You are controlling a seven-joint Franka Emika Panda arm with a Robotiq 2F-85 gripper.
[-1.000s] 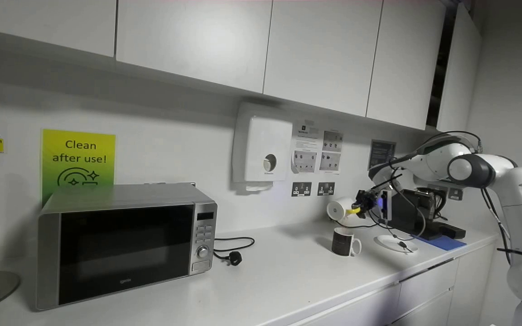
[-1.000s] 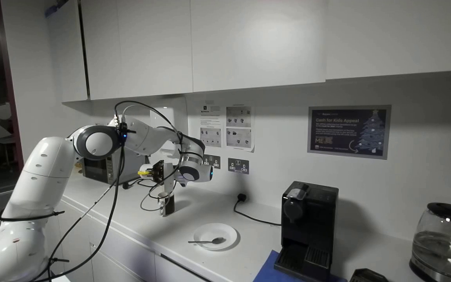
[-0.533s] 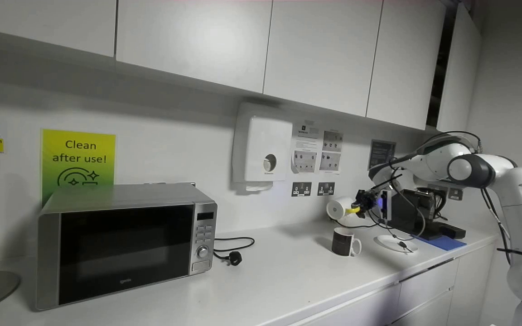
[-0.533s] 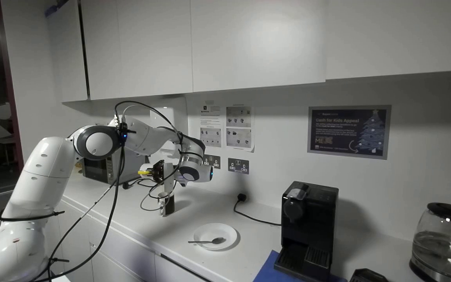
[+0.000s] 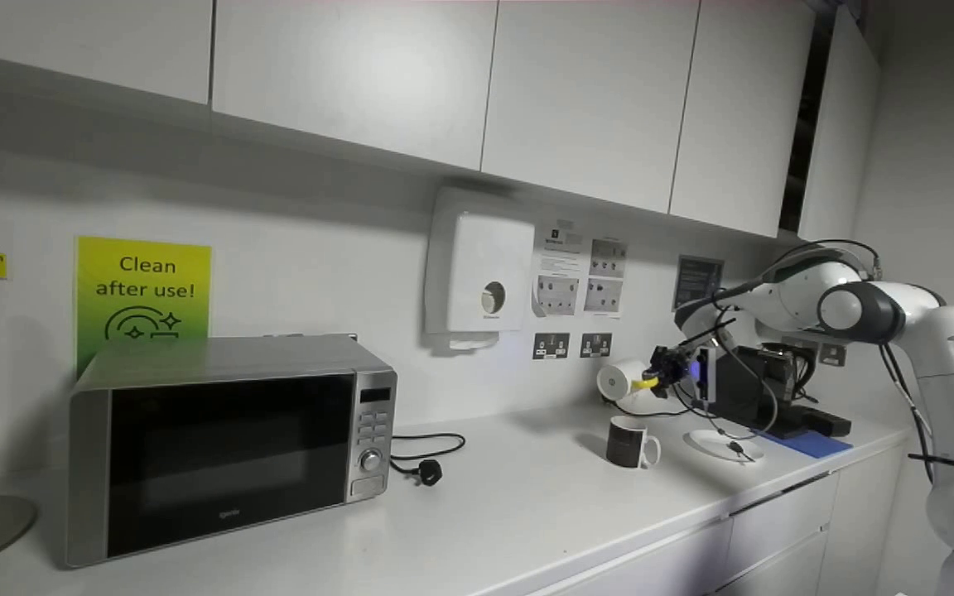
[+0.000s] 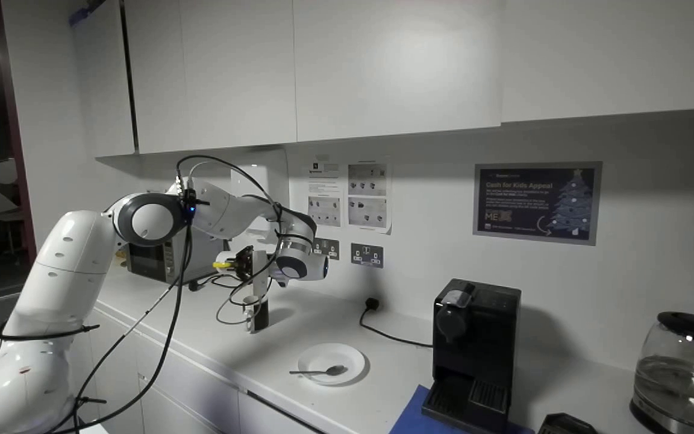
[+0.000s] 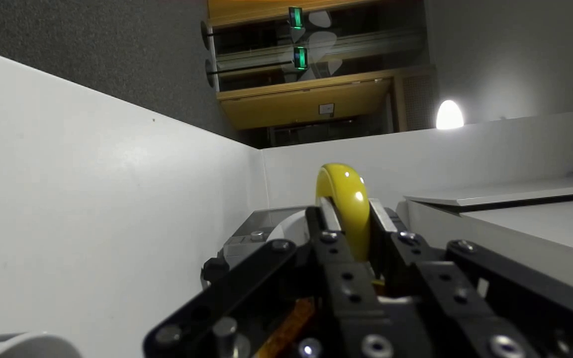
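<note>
In an exterior view, your gripper (image 5: 656, 382) is pinching the yellow handle (image 5: 644, 385) of a white mug (image 5: 614, 382), which is hanging on its side, base facing left and near. It is hovering clear of the counter (image 5: 510, 497), higher than a dark mug (image 5: 626, 445) that is standing upright; whether it is directly overhead, the pictures are not showing. Judging by that, the pick-up is looking complete, and letting go is the part not yet done. Your arm (image 5: 912, 319) is forming an arch from the right, and the gripper is pointing left, toward the microwave (image 5: 233, 451).

In an exterior view, the arm is standing at the near left and sloping toward the far side, its wrist (image 6: 299, 259) bending back. A plate (image 6: 342, 353) with a spoon (image 6: 335, 370) is sitting right of the dark mug and nearer.

In the wrist view, the fingers (image 7: 383, 217) are clamping the handle from left and right, its loop sticking out past them.
</note>
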